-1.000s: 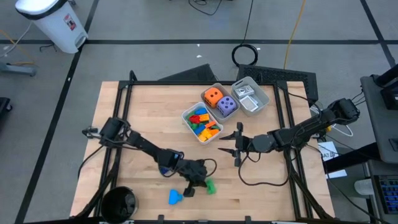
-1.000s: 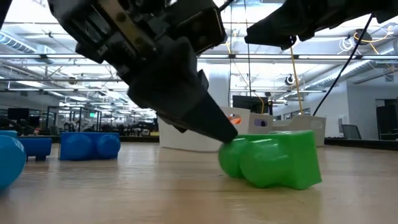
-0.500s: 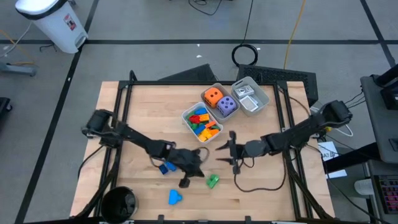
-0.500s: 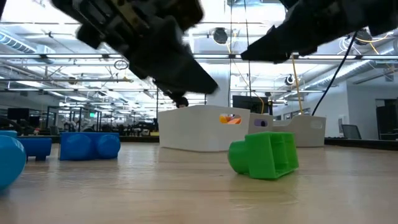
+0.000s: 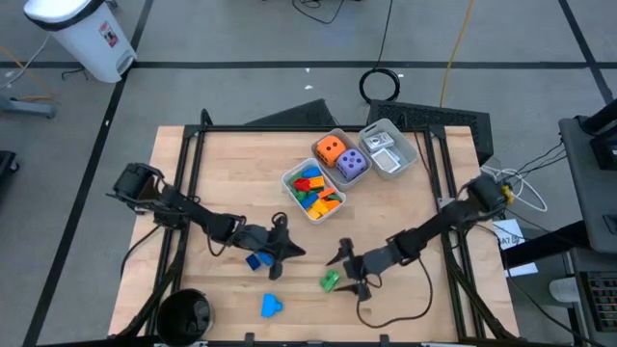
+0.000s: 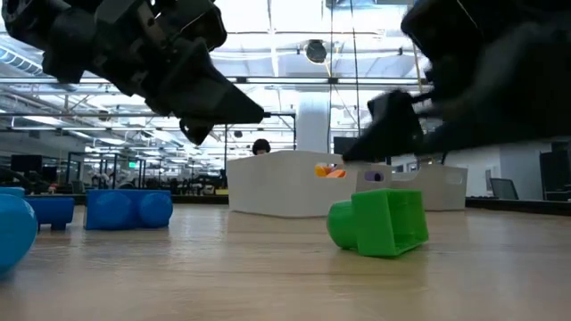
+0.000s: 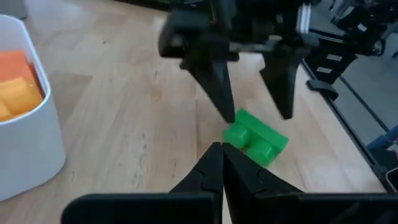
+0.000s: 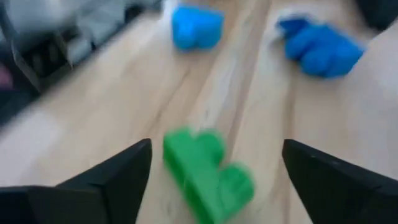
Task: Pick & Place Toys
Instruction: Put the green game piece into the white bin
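Observation:
A green brick lies on its side on the wooden table, near the front; it also shows in the low view. My right gripper is open and hovers just above and beside it. Its two fingers stand apart over the brick, clear of it, and the brick lies between them in the right wrist view. My left gripper is shut and empty, left of the green brick and raised off the table. Two blue bricks lie near it.
A white tray holds several coloured bricks. A second tray holds an orange die and a purple die. A clear tray with white cards stands at the far right. A black frame runs round the table edges.
My left gripper has drawn back from the green brick, going up and toward the table's left and far side. The brick has turned about on the table, its hollow side now facing the near edge. My right gripper has come toward the near-left, down over the brick.

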You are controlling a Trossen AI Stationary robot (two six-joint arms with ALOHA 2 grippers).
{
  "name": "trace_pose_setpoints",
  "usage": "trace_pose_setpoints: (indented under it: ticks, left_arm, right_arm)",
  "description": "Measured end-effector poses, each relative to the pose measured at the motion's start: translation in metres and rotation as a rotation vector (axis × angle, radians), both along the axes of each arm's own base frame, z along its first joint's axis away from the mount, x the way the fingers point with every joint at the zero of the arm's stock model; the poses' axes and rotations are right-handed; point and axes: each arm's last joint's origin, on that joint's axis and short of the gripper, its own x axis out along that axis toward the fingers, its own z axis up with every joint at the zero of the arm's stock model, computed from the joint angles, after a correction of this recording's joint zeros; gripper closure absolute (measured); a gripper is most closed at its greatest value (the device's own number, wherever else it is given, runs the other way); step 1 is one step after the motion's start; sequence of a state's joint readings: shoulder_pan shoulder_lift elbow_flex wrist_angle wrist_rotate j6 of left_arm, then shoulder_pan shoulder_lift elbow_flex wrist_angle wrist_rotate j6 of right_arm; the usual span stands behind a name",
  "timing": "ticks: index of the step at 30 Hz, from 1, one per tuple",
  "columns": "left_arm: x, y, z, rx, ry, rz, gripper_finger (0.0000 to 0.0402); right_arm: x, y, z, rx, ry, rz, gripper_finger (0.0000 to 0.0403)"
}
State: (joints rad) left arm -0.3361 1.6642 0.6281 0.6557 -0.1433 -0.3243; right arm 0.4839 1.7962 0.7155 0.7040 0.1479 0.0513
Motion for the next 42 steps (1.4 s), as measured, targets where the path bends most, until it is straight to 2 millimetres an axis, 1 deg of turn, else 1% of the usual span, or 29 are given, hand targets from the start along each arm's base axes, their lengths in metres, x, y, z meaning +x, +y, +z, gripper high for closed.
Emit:
trace_pose_setpoints:
  ticks: [2,4,8,10,15,22,24,26,30,33,36,38,40,42]
  left_arm:
    - [0.0,0.001,-0.001,0.003,0.004,0.015,0.0397]
    - [0.0,0.001,-0.001,-0.005,0.006,0.032,0.039]
    - [0.0,0.002,-0.001,0.001,0.0,0.07,0.037]
    - [0.0,0.002,-0.001,0.004,-0.001,0.084,0.0366]
    - [0.0,0.003,-0.001,0.008,-0.003,0.098,0.0365]
    - [0.0,0.003,-0.001,0.008,-0.001,0.099,0.0364]
    - [0.0,0.003,-0.001,0.008,-0.001,0.099,0.0364]
    - [0.0,0.003,-0.001,0.008,-0.001,0.1,0.0364]
    - [0.001,0.003,-0.001,0.011,-0.005,0.099,0.0364]
    - [0.001,0.003,0.0,0.016,-0.008,0.11,0.0364]
    - [0.001,0.004,0.0,0.023,-0.011,0.139,0.0364]
    - [0.001,0.005,0.0,0.027,-0.014,0.153,0.0364]
    - [0.001,0.005,0.0,0.031,-0.016,0.164,0.0364]
    - [0.001,0.005,0.0,0.034,-0.017,0.173,0.0364]
  right_arm:
    - [0.004,0.002,-0.012,-0.035,0.051,0.042,0.0053]
    - [0.008,0.002,-0.023,-0.034,0.094,0.075,0.0051]
    - [0.02,0.002,-0.034,0.012,0.123,0.106,0.0071]
    - [0.025,0.002,-0.036,0.016,0.115,0.098,0.0088]
    - [0.026,-0.001,-0.037,0.015,0.117,0.089,0.0145]
    - [0.027,-0.001,-0.035,0.021,0.106,0.09,0.0248]
    - [0.026,-0.002,-0.029,0.019,0.102,0.088,0.0267]
    - [0.025,-0.002,-0.017,0.028,0.079,0.084,0.0267]
    - [0.021,-0.005,0.029,0.068,-0.034,0.076,0.0267]
    - [0.015,-0.013,0.06,0.041,-0.107,-0.025,0.0267]
    - [0.009,-0.031,0.088,-0.054,-0.191,-0.168,0.0255]
    - [0.008,-0.045,0.099,-0.107,-0.238,-0.26,0.0253]
    - [0.01,-0.064,0.103,-0.122,-0.247,-0.333,0.0256]
    - [0.013,-0.084,0.101,-0.118,-0.238,-0.401,0.0262]
